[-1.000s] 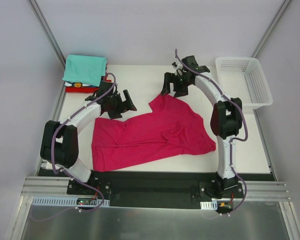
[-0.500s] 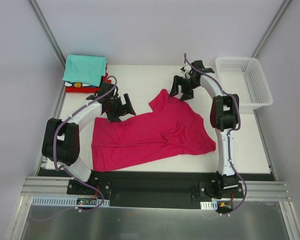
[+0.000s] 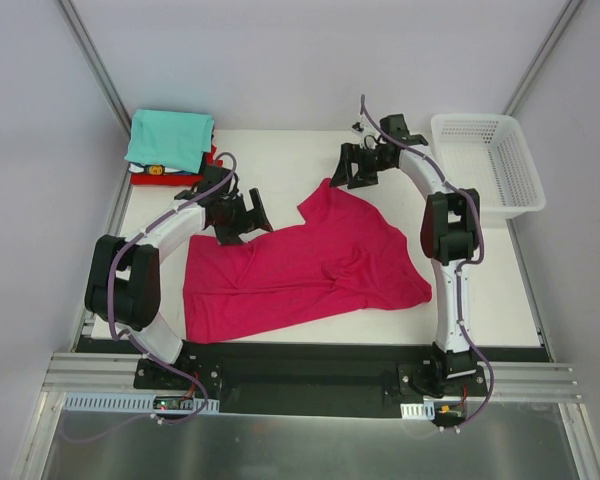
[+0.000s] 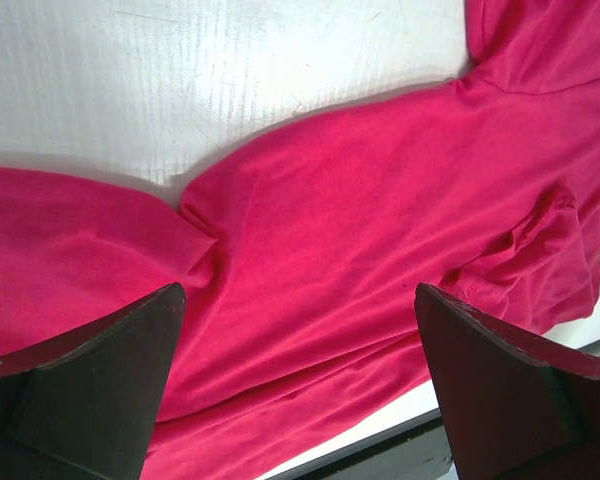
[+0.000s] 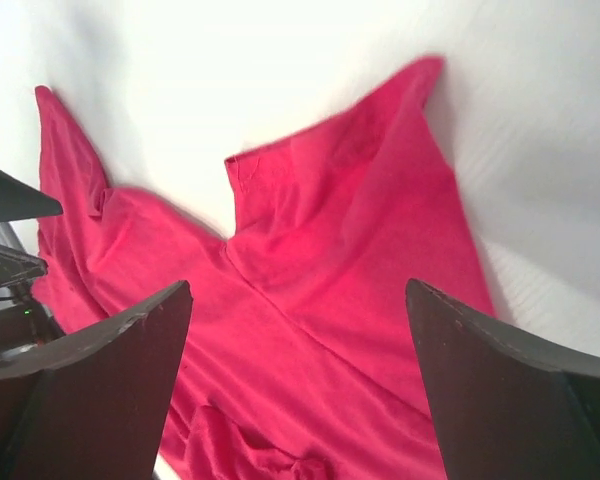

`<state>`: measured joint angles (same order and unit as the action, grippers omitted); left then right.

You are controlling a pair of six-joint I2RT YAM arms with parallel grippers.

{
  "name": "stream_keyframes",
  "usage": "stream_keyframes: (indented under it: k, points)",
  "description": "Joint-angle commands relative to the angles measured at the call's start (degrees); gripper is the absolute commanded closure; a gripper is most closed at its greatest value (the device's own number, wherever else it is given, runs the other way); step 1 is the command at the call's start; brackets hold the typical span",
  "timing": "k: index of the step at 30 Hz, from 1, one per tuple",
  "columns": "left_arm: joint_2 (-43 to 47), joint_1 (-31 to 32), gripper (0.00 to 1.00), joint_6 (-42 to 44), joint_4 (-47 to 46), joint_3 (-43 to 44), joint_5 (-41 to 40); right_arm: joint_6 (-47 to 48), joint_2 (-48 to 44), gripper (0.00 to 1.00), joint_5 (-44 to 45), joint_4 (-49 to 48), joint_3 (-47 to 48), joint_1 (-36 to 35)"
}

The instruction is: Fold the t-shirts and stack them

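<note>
Pink t-shirt [image 3: 310, 270] below L claw [image 3: 245, 222], R claw [image 3: 352, 177] near far corner

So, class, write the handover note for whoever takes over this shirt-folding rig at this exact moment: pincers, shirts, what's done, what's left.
Left pincer: open, empty, over the far left edge of the pink shirt.
Right pincer: open, empty, above that shirt's far tip.
Shirts: the pink shirt lies spread and creased in the middle of the table. A folded teal shirt sits on top of a red shirt at the far left corner.
Done: those are folded and stacked.
Left: fold the pink shirt and add it on top of the teal shirt.
</note>
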<state>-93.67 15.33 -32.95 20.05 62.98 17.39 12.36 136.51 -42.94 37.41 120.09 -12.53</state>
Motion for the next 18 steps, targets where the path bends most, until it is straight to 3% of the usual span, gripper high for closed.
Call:
stream_keyframes:
  k: [1, 2, 6, 7, 10, 18]
  points:
    - [-0.11, 0.66, 0.01, 2.1, 0.34, 1.44, -1.3, 4.86, -2.57, 0.06, 2.82, -5.5, 5.66, -0.12]
    - [-0.02, 0.66, 0.01, 2.19, 0.08, 1.44, -2.17, 5.3, -2.04, 0.0, 4.6, -5.33, 6.64, -0.12]
    - [-0.2, 0.66, 0.01, 1.93, -1.07, 2.05, -4.03, 10.64, -1.42, 0.04, 18.56, -3.31, 7.79, -2.48]
    - [-0.29, 0.66, 0.01, 1.84, -1.24, 2.32, -4.2, 12.84, -1.85, 0.04, 25.38, -2.96, 7.61, -3.36]
    - [-1.25, 0.66, 0.01, 1.49, -1.6, 3.72, -4.64, 17.6, -1.07, 0.04, 33.07, -1.99, 8.57, -6.09]
    - [-1.52, 0.66, 0.01, 0.34, -3.35, 3.29, -4.29, 21.12, 1.13, 0.04, 40.91, -1.2, 12.79, -9.7]
